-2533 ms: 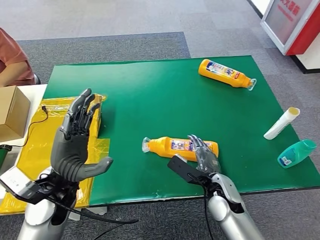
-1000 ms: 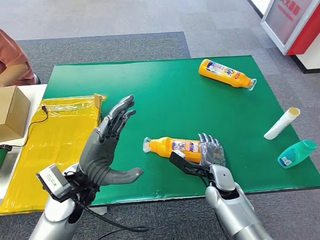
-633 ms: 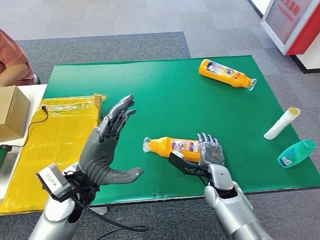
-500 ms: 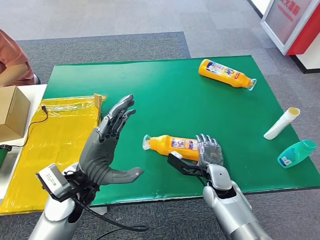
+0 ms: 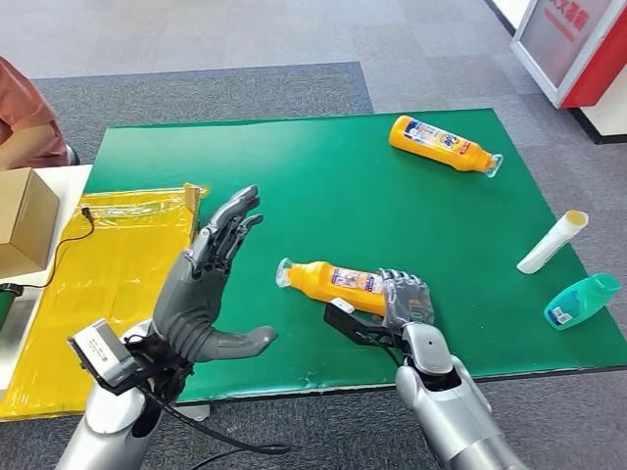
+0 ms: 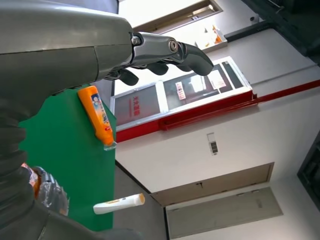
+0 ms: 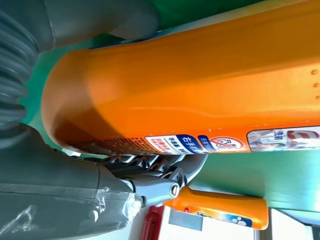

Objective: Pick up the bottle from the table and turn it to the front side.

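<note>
The orange plastic bottle with the blue-and-white label and clear cap [image 5: 333, 281] lies on its side near the front edge of the green-covered worktop [image 5: 348, 186], cap end pointing toward the robot's left, and the right robot hand [image 5: 403, 299] is wrapped round its base end, fingers curled over the far side. In the right wrist view the thumb and the darker fingers [image 7: 166, 167] bracket the orange body [image 7: 196, 95], so I'd call that a real hold rather than a touch. The cap end looks slightly raised, though I cannot tell whether the bottle is fully clear of the surface. The left robot hand [image 5: 200, 289] is held up over the worktop's left part, fingers spread and empty, palm turned toward the bottle. It looks like smooth, glossy moulded plastic, stiff enough not to crumple but likely slippery, and held at the base its long body would tend to droop or roll in the fingers. I'd judge the middle, on the label, the steadier place to grip, or a second hold from the free hand near the neck. A second orange bottle [image 5: 442, 144] lies toward the far right corner, well apart, with a white tube [image 5: 551, 241] and a teal bottle [image 5: 583, 299] near the right edge.
</note>
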`<action>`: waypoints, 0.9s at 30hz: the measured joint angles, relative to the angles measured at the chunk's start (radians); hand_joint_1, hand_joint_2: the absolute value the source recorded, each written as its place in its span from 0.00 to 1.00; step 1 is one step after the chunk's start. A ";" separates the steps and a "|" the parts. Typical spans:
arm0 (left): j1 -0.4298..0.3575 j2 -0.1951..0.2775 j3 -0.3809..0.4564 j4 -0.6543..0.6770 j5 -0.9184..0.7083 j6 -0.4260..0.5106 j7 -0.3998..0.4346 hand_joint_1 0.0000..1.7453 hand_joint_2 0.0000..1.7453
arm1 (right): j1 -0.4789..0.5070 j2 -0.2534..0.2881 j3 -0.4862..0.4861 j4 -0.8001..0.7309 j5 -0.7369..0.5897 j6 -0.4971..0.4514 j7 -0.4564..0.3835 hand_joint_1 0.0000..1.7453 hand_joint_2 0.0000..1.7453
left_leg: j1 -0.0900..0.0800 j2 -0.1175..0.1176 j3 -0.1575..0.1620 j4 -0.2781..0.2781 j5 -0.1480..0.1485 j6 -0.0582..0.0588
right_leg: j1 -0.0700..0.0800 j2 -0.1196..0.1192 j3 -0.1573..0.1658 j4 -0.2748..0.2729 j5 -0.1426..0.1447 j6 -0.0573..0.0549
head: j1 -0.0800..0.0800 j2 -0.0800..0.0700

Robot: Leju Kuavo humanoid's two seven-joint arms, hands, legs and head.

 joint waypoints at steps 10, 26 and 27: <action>0.005 0.001 0.001 0.000 0.001 0.005 -0.002 0.00 1.00 | 0.012 0.002 -0.002 -0.013 -0.061 -0.015 -0.045 1.00 1.00 | 0.000 0.000 0.000 0.000 0.000 0.000 | 0.000 0.000 0.000 0.000 0.000 0.000 | 0.000 0.000; 0.045 0.026 0.025 -0.002 0.042 0.022 -0.047 0.00 1.00 | 0.063 0.005 -0.138 -0.100 -0.721 0.107 -0.359 1.00 1.00 | 0.000 0.000 -0.001 0.000 0.000 0.000 | 0.000 0.000 0.000 0.000 0.000 0.000 | 0.000 0.000; 0.044 0.029 0.025 -0.002 0.047 0.026 -0.053 0.00 1.00 | 0.061 0.005 -0.153 -0.100 -0.787 0.127 -0.381 1.00 1.00 | 0.000 0.000 -0.001 0.000 0.000 0.000 | 0.000 0.000 0.000 0.000 0.000 0.000 | 0.000 0.000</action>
